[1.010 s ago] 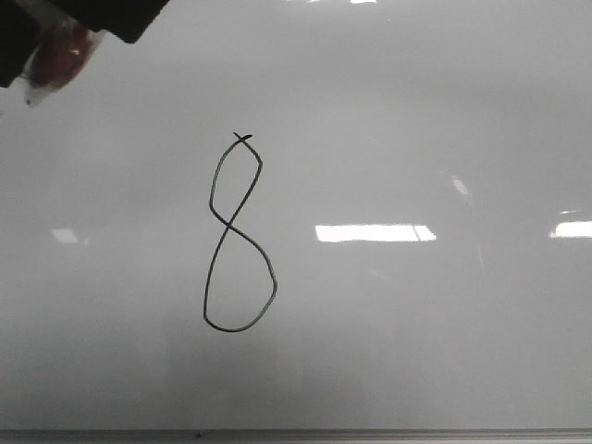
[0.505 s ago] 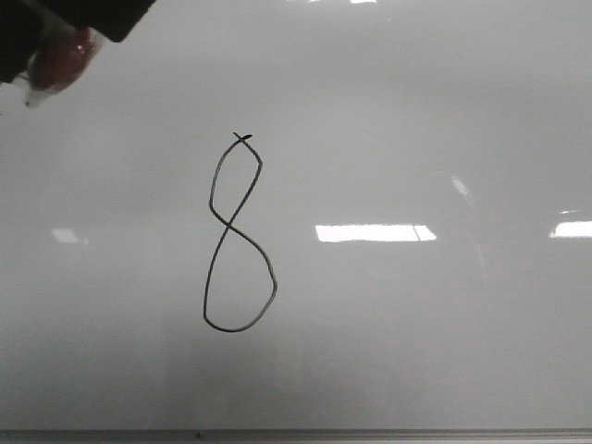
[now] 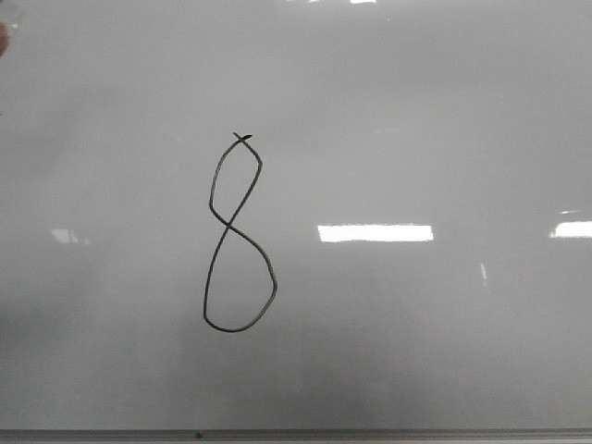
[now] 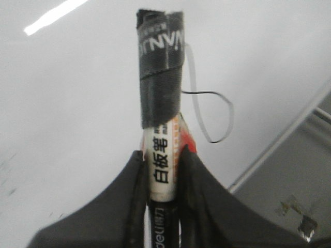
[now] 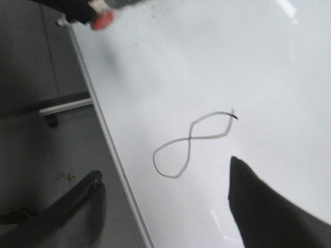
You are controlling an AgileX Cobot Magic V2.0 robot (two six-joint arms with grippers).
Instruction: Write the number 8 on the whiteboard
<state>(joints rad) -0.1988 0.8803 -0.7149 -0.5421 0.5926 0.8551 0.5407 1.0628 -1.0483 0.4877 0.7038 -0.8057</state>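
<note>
The whiteboard fills the front view, its grey frame along the bottom edge. Left of centre stands the number 8, both loops closed, tails crossed at its top; the writing looks finished, with nothing left but withdrawal. The left gripper is clamped on a taped marker. The right gripper has its fingers spread apart, holding nothing.

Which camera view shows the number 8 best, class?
The front view: the number 8 stands whole, upright and sharp on the whiteboard. The right wrist view shows it whole but sideways and blurrier. The left wrist view shows only part of it behind the marker.
</note>
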